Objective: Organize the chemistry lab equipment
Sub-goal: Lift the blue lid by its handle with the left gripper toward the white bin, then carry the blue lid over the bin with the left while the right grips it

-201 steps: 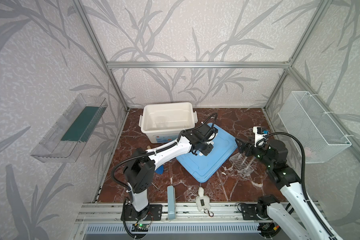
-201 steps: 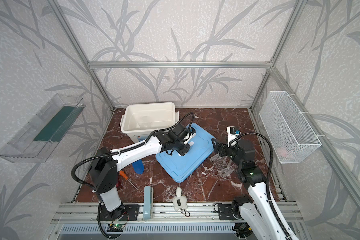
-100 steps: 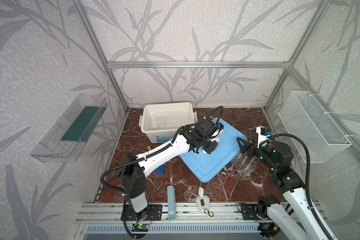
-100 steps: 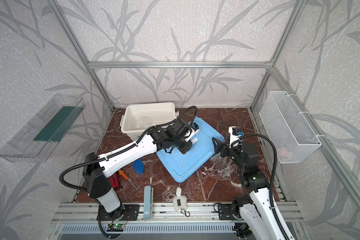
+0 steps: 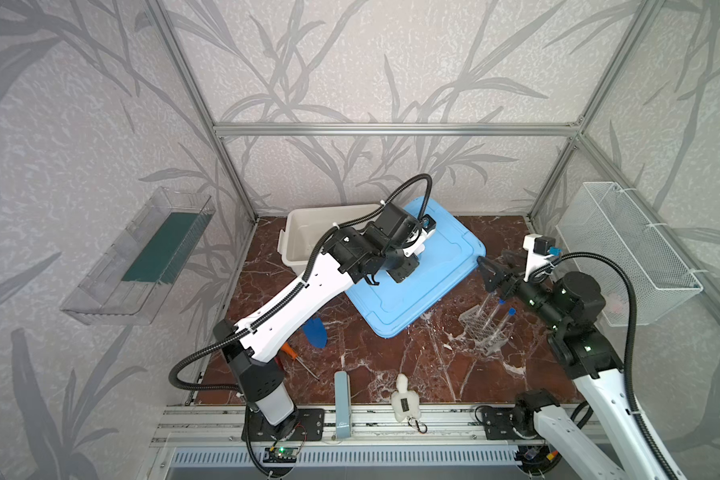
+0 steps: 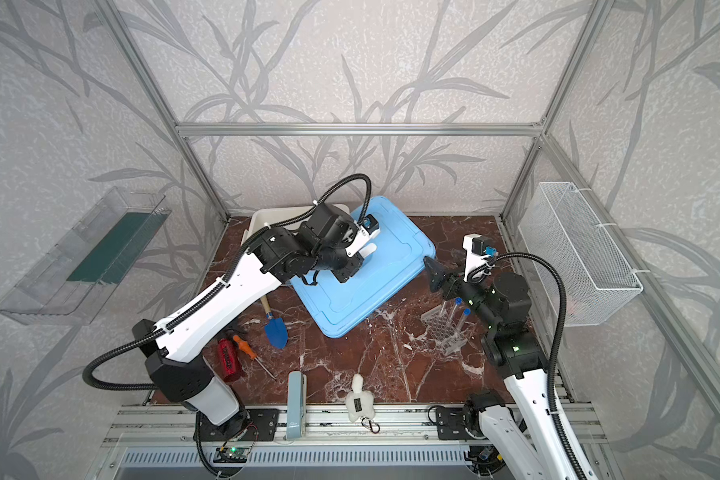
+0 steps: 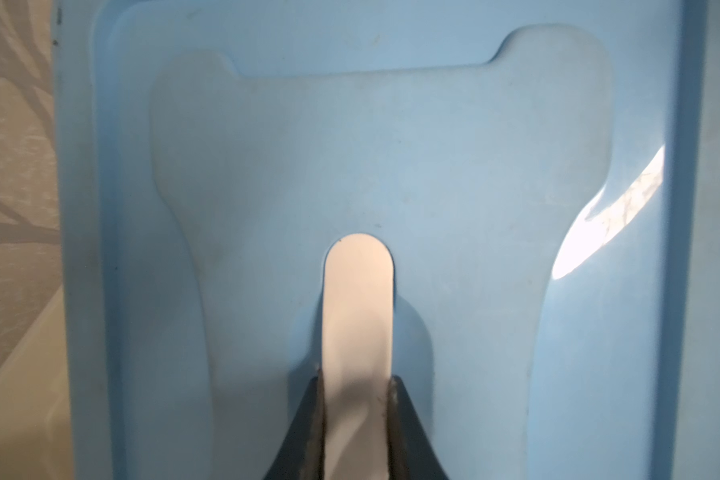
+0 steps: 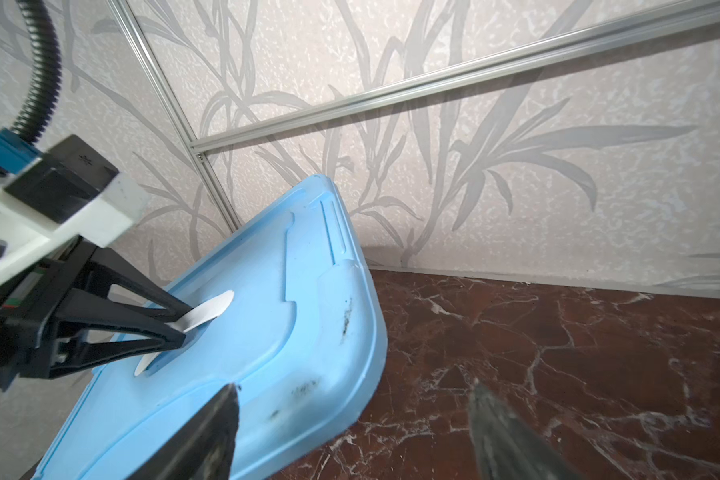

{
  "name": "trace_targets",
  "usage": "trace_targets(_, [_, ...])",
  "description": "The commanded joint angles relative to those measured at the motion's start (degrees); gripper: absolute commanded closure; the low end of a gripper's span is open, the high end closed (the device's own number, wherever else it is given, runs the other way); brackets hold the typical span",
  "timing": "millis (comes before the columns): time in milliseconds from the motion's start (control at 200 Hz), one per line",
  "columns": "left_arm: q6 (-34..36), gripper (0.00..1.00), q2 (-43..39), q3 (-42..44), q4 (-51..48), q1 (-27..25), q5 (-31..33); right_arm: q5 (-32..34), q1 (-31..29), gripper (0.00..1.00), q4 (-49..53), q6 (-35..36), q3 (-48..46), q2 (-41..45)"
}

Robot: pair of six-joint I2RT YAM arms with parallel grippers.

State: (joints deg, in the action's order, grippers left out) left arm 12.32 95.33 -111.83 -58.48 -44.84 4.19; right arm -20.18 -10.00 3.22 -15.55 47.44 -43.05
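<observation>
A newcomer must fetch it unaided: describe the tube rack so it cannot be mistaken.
Find the big blue lid beside the white bin at the back of the marble table. On the marble just right of the lid's near corner stands the tube rack, a clear perforated block. It alone holds long blue-capped tubes.

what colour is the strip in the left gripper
White. The strip shows best in the left wrist view.
</observation>
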Motion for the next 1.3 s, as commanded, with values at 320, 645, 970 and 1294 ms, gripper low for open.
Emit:
trace_targets(320, [18.62, 1.0, 0.79, -4.6, -3.26, 17.67, -1.06, -0.53, -9.82, 0.16, -0.24, -4.36, 19.26, -25.55])
trace_targets(645, [21.77, 1.0, 12.14, -10.95, -3.27, 26.58, -7.73, 2.65, -14.49, 0.16, 7.6, -7.42, 37.68, -46.51])
trace_targets(970, [23.59, 1.0, 18.73, -12.42, -1.38, 28.05, -10.95, 8.12, -19.11, 0.16, 22.81, -3.74, 59.54, -66.53])
trace_targets(1294, [22.4, 1.0, 20.41, -8.45, 1.53, 30.06, -11.86, 10.35, -19.71, 0.18, 41.97, 0.35, 87.66, -85.96])
